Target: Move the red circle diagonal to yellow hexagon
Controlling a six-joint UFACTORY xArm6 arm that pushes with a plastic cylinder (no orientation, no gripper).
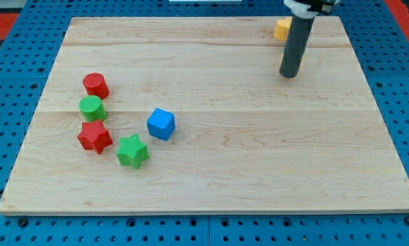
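Observation:
The red circle [96, 85] stands on the wooden board [211, 157] at the view's left. The yellow hexagon [282, 29] sits near the view's top right, partly hidden behind my rod. My tip [289, 74] rests on the board just below the yellow hexagon, far to the right of the red circle.
A green circle [92, 108] sits just below the red circle. A red star [95, 137] lies below that, a green star [133, 151] to its lower right, and a blue cube [161, 124] to the right. Blue pegboard surrounds the board.

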